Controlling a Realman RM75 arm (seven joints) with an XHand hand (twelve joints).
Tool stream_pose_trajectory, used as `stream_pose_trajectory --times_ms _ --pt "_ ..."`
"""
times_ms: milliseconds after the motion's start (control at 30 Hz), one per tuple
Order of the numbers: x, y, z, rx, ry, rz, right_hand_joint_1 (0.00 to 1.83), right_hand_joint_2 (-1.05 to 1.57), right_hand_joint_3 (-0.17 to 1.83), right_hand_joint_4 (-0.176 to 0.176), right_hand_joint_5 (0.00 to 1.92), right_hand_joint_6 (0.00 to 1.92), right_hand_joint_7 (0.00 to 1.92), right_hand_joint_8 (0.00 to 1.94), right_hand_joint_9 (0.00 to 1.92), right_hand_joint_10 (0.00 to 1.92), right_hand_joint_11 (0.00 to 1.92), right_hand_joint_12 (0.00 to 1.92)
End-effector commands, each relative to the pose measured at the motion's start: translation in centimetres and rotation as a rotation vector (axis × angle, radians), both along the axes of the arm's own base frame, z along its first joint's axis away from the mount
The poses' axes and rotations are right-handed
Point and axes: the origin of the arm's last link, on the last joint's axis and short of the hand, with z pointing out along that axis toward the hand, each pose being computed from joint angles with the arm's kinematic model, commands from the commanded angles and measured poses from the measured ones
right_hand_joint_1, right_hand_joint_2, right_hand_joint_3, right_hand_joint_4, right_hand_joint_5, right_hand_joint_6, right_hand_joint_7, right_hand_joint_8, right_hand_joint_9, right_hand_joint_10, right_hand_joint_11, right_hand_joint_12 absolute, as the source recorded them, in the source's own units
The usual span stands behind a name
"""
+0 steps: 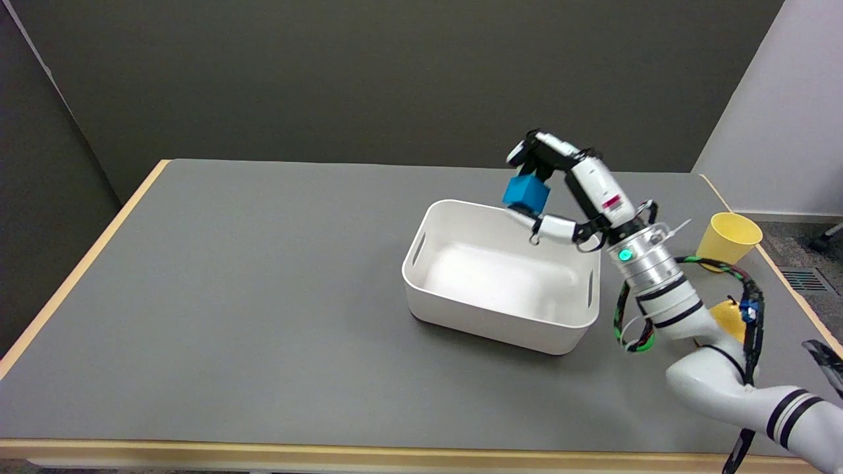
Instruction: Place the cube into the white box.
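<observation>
The right arm (698, 342) enters from the lower right corner and goes up toward the far side of the table (230, 316). Just below and left of the hand is the white box (487, 316), open upward. The right hand (566, 191) holds the blue cube (525, 193) between its fingers, in the air above the far rim of the box. To the right of the hand, well apart, stands a yellow cup (728, 238)

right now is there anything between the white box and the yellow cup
Yes. In the head view the right arm's silver wrist and its cable loop cross the stretch of table between the white box and the yellow cup. The right hand holds the blue cube.
</observation>
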Motion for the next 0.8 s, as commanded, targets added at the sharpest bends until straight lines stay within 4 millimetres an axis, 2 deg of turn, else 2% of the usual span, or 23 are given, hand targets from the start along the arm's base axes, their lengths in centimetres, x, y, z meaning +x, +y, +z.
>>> stream_pose_trajectory --times_ms 33,167,233,300,367,433,467,500,533,567,633,800 --pt "-4.5 1.3 -5.7 0.094 0.001 -0.189 1.49 0.89 0.72 -0.028 0.39 1.26 0.71 1.51 0.72 1.79 0.35 1.92" --pt "-4.7 1.9 -6.0 0.078 0.065 -0.165 1.48 0.94 0.64 -0.03 0.41 1.18 0.69 1.5 0.69 1.78 0.38 1.92" --pt "-4.9 2.2 -6.0 0.076 0.06 -0.163 1.48 0.91 0.7 -0.043 0.39 1.25 0.7 1.53 0.7 1.8 0.33 1.92" --pt "-5.1 2.5 -5.8 0.071 0.033 -0.168 1.27 0.98 0.58 -0.052 0.41 1.11 0.68 1.53 0.64 1.68 0.11 1.88" --pt "-5.2 2.8 -5.9 0.07 0.01 -0.169 0.56 0.63 0.95 -0.002 0.21 0.45 0.29 0.51 0.22 0.79 0.08 1.26" --pt "-5.3 3.1 -5.9 0.072 -0.001 -0.173 0.54 0.63 0.87 0.01 0.19 0.39 0.21 0.36 0.11 0.7 0.02 1.18" --pt "-5.3 3.2 -5.9 0.074 -0.009 -0.175 0.52 0.61 0.86 0.019 0.15 0.34 0.14 0.24 0.06 0.51 0.0 1.0" --pt "-5.3 3.3 -6.0 0.076 -0.015 -0.176 0.48 0.55 0.88 0.032 0.07 0.29 0.04 0.07 0.02 0.14 0.0 0.66" --pt "-5.3 3.5 -6.1 0.078 -0.023 -0.169 0.48 0.55 0.83 0.036 0.03 0.26 0.0 0.0 0.0 0.0 0.0 0.44" --pt "-5.2 3.6 -6.2 0.081 -0.03 -0.162 0.49 0.57 0.77 0.035 0.01 0.26 0.0 0.0 0.0 0.0 0.0 0.33" --pt "-5.0 3.8 -6.3 0.083 -0.042 -0.154 0.49 0.54 0.81 0.037 0.0 0.12 0.0 0.0 0.0 0.0 0.0 0.17" --pt "-3.8 4.4 -6.6 0.09 -0.065 -0.072 0.52 0.54 0.75 0.029 0.0 0.04 0.0 0.0 0.0 0.0 0.0 0.02"
